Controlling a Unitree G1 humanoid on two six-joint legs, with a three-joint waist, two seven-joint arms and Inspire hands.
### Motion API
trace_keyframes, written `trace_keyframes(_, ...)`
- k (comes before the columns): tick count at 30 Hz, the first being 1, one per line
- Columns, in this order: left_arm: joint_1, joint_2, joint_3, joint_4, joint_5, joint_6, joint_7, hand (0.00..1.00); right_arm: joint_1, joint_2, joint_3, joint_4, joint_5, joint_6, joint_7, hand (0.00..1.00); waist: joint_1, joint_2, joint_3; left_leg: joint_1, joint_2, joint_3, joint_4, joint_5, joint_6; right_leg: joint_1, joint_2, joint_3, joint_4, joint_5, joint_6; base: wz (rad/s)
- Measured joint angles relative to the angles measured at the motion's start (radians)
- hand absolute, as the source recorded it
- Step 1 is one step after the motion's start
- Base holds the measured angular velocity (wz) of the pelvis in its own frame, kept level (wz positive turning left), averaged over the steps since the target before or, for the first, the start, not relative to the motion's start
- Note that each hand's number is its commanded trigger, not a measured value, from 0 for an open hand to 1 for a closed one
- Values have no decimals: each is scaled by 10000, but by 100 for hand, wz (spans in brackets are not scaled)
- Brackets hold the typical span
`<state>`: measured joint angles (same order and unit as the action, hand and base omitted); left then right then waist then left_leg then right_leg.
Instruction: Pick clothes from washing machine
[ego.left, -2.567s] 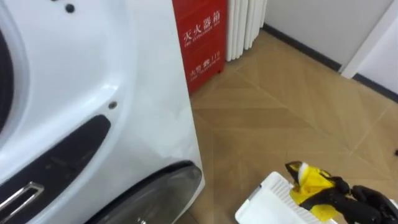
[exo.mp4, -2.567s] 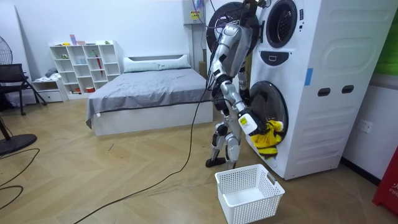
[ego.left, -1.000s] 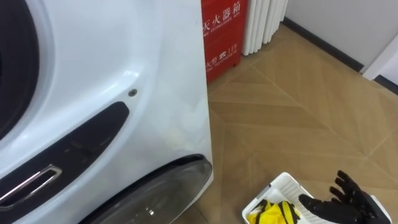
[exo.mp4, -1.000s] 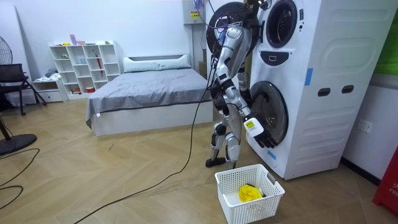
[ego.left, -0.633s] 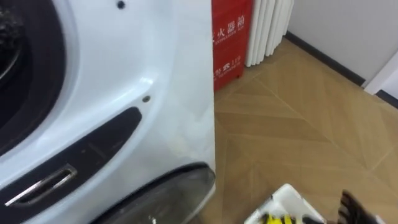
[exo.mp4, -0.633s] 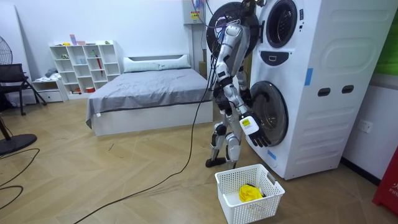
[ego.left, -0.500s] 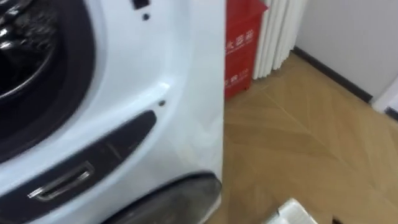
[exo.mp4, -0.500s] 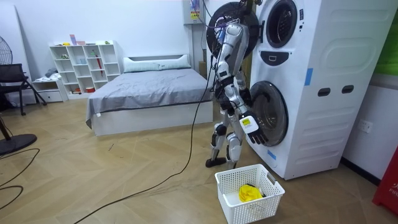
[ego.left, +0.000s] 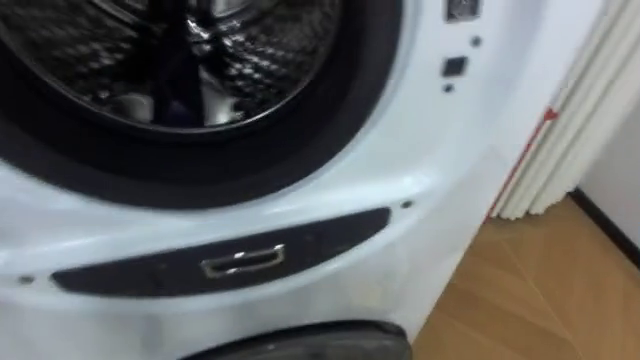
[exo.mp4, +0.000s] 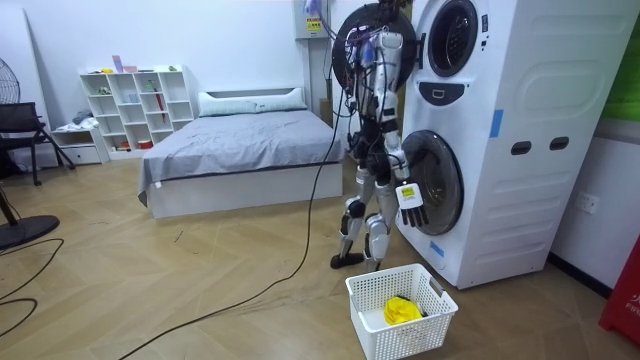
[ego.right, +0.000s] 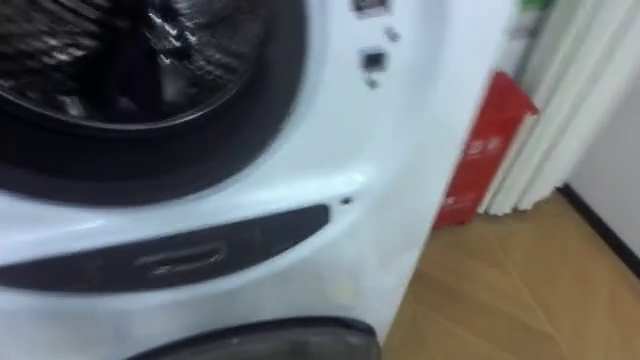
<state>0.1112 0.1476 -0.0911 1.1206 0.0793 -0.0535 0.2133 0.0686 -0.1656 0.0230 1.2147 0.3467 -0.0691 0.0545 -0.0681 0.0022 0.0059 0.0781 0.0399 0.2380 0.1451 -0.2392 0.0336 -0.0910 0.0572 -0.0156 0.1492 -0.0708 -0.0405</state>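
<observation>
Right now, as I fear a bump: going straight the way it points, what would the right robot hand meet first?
The right robot hand hangs open, pointing down; it would likely meet the white basket holding the yellow cloth, though depth is unclear.

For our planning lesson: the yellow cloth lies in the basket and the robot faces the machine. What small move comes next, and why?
Probably lift the right hand toward the upper drum. It hangs open and empty beside the lower door, the yellow cloth lies in the basket, and a dark shape shows in that drum.
</observation>
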Motion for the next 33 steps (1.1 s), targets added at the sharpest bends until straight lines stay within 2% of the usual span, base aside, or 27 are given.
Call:
trace_keyframes(3,205,-3,523,-5,-23,24,6,0,20,77,29,295,18,125,110,0,263,-111,37,150,-16,-291,-20,-1,-1,256,-69,-267,-19,-102,17,33)
trace_keyframes(8,505,-53,1049,-19,148,25,24,0,-57,194,317,290,-40,273,125,0,600,-241,50,265,-50,-876,-22,-2,-3,560,-162,-712,-174,-172,29,31)
trace_keyframes(12,578,-60,1515,-18,669,24,279,0,-362,288,320,249,-249,270,127,0,1013,-285,56,405,-68,-1099,-28,-12,-10,732,-187,-873,-158,-214,35,13)
trace_keyframes(17,723,-89,1687,-19,924,33,688,0,-627,315,344,257,-852,255,74,0,1290,-254,64,521,-53,-1171,-148,-15,-12,906,-177,-991,-155,-214,34,7)
trace_keyframes(19,773,-113,1683,-18,925,59,734,0,-637,339,351,255,-948,256,-26,0,1289,-231,62,509,-52,-1197,-151,-19,-16,954,-167,-1007,-155,-214,34,3)
trace_keyframes(23,748,-122,1643,-19,901,95,911,0,-440,374,375,260,-993,249,-143,0,1221,-176,8,528,-50,-1237,-145,-25,-22,991,-119,-1006,-150,-215,33,0)
trace_keyframes(26,740,-120,1568,-18,906,93,1000,0,-332,374,455,270,-982,247,-186,0,1001,-117,8,582,-47,-1273,-141,-25,-22,1053,-125,-1045,-153,-217,30,2)
trace_keyframes(29,762,-51,1571,-27,1215,103,1007,0,-69,372,559,283,-893,238,-145,0,989,-70,19,651,11,-1241,-113,-60,-77,1100,-57,-1015,-114,-250,-21,-3)
trace_keyframes(31,763,-4,1580,-103,1618,116,1004,0,88,366,562,263,-878,255,-62,0,1013,-83,10,628,77,-1180,22,-133,-135,1070,-12,-975,-34,-290,-79,-14)
trace_keyframes(33,773,-37,1674,-157,1973,199,890,0,39,364,518,225,-890,271,-57,0,1013,-30,3,250,295,-978,989,-518,-302,791,162,-824,226,-389,-242,-32)
